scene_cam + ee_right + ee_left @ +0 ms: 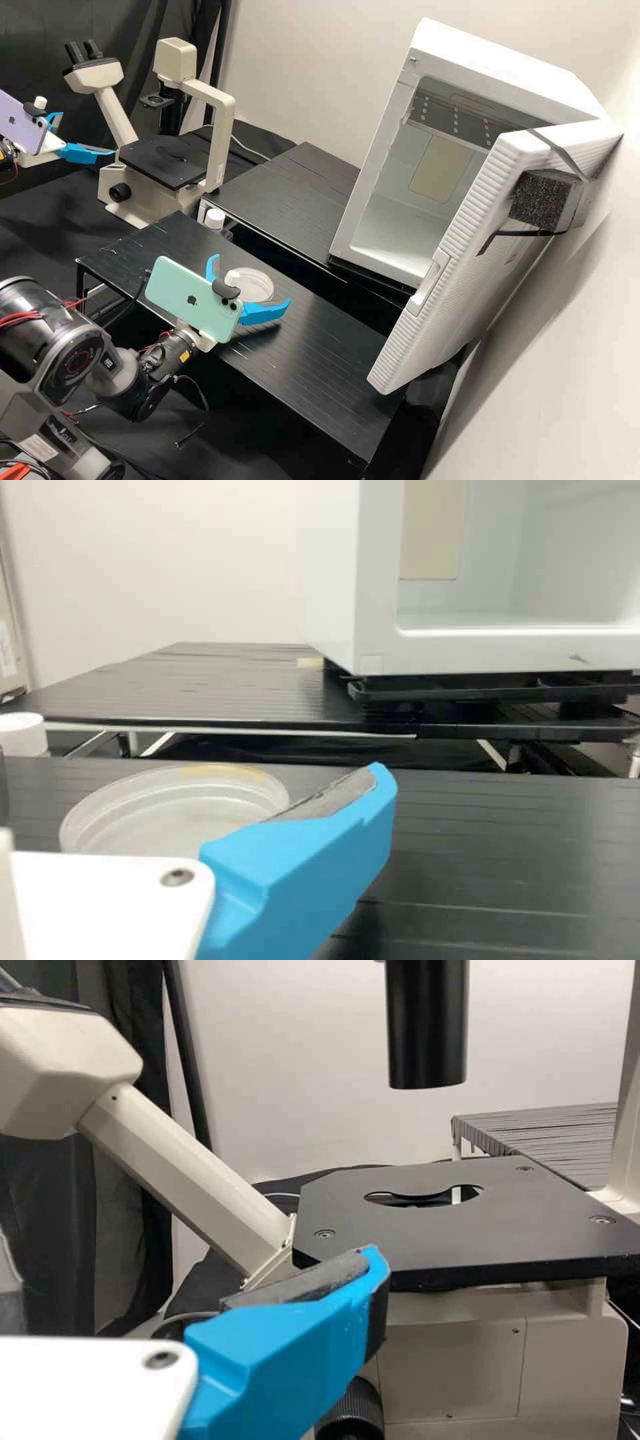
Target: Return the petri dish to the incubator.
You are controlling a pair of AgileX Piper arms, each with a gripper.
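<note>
Close behind the left hand [87, 133], one view faced the microscope [225, 110]; behind the right hand [252, 279], another the incubator [493, 60]; the high view shared both from farther above.

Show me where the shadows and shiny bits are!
High view: a dark shadow on the pale wall beside the open, ridged white incubator door; thin glints on the near black slatted table. Right wrist view: a dark shadow below a bright blue finger. Left wrist view: soft grey sheen on the flat black microscope stage.
</note>
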